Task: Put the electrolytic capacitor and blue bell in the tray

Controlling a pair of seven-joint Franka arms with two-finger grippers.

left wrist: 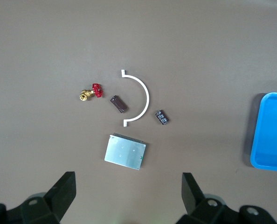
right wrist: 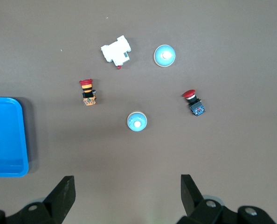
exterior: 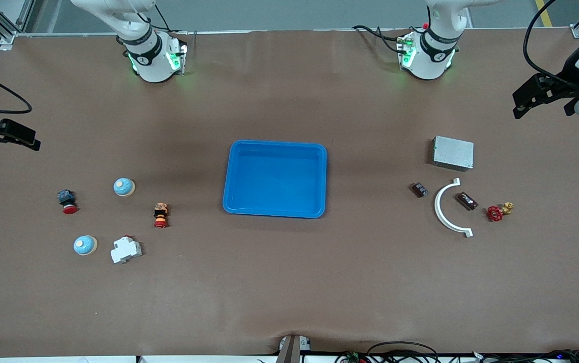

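The bright-blue tray (exterior: 275,179) lies in the middle of the table, and its edge shows in both wrist views (left wrist: 271,133) (right wrist: 5,135). Two blue bells (exterior: 124,187) (exterior: 85,245) sit toward the right arm's end (right wrist: 137,122) (right wrist: 164,55). Two small dark capacitor-like cylinders, one black (exterior: 419,189) (left wrist: 162,117) and one brown (exterior: 467,201) (left wrist: 119,104), lie toward the left arm's end. My left gripper (exterior: 543,107) (left wrist: 128,193) hangs open and empty over bare table beside the grey box. My right gripper (exterior: 2,138) (right wrist: 128,193) hangs open and empty over bare table at its end.
A grey metal box (exterior: 453,153), a white curved bracket (exterior: 450,207) and a red-handled brass valve (exterior: 498,211) lie by the cylinders. A red push button (exterior: 67,200), an orange-and-red button (exterior: 161,215) and a white breaker (exterior: 126,249) lie by the bells.
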